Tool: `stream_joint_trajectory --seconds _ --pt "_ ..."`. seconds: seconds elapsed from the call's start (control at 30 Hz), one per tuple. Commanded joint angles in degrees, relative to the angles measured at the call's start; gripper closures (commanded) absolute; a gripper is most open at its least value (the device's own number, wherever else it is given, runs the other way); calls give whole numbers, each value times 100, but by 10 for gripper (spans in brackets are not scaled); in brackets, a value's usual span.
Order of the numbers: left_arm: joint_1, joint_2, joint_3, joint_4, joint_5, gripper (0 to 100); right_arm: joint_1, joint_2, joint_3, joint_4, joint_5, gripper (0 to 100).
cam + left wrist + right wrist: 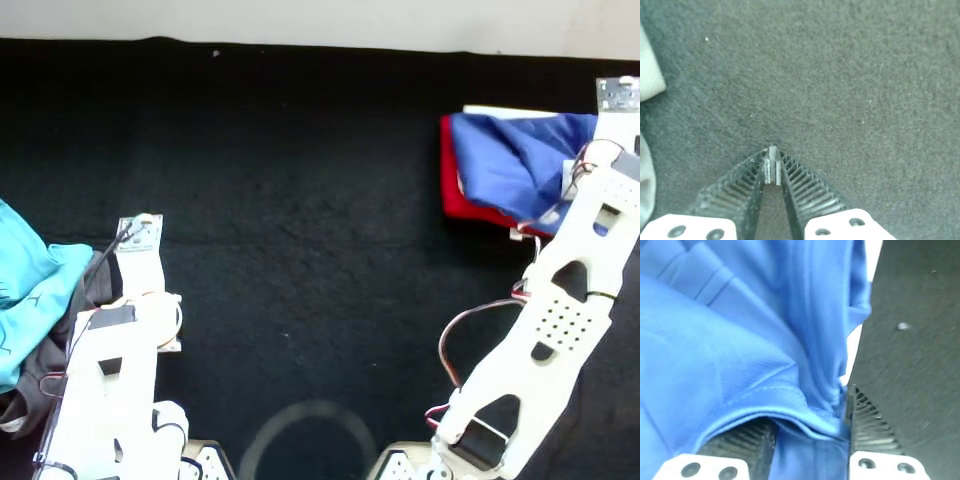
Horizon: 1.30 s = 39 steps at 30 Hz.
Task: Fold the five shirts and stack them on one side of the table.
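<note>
Status: two arms sitting at the near edge of the black-covered table (pixel 300 200), five garments counted. Three are stacking at the far right corner: one blue shirt (pixel 510 160) lying rumpled on top, one red shirt (pixel 452 190) showing under it along its inner side, and one white layer (pixel 500 109) peeking out at the far side, too little visible to say more. Two are lying loose at the left edge: one turquoise shirt (pixel 25 290) resting partly over one grey shirt (pixel 40 380), both unfolded and bunched. Right gripper (pixel 810 412) is sitting over the stack with its fingers spread apart, a fold of the blue shirt lying between them and draping over one finger; cannot tell if they're actually pinching it. Left gripper (pixel 772 155) is hanging low over bare cloth just beside the loose pair, fingers fully closed tip to tip, holding nothing.
</note>
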Motion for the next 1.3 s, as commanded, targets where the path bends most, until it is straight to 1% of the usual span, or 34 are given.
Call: stream_joint_trajectory --seconds 0.0,0.17,0.43,0.47,0.6,0.63,0.73,0.77,0.87,1.0,1.1,1.13,1.17,1.2,1.27 --pt "40 48 -119 -79 35 991 -224 -804 -295 154 26 800" --pt "40 48 -119 -79 35 991 -347 -1200 -295 110 18 800" --pt "40 48 -119 -79 35 991 -321 -1279 -286 189 26 789" --pt "40 48 -119 -79 35 991 -295 -1270 -286 268 26 767" --pt "40 48 -119 -79 35 991 -268 -1279 -286 444 18 616" --pt "40 48 -119 -79 35 991 -259 -1297 -295 479 18 598" --pt "40 48 -119 -79 35 991 -259 -1349 -391 637 -18 596" --pt "40 48 -119 -79 35 991 -268 -1367 -462 752 -185 596" --pt "40 48 -119 -79 35 991 -312 -1429 -576 1042 -1002 596" --pt "40 48 -119 -79 35 991 -338 -1429 -1077 1481 -2031 596" --pt "40 48 -119 -79 35 991 -347 -1429 -1578 1754 -2462 599" --pt "40 48 -119 -79 35 991 -347 -1420 -1745 1859 -2470 620" --pt "40 48 -119 -79 35 991 -347 -1420 -1903 1974 -2470 667" --pt "40 48 -119 -79 35 991 -347 -1402 -2035 2062 -2470 737" --pt "40 48 -119 -79 35 991 -347 -1393 -2193 2193 -2470 927"
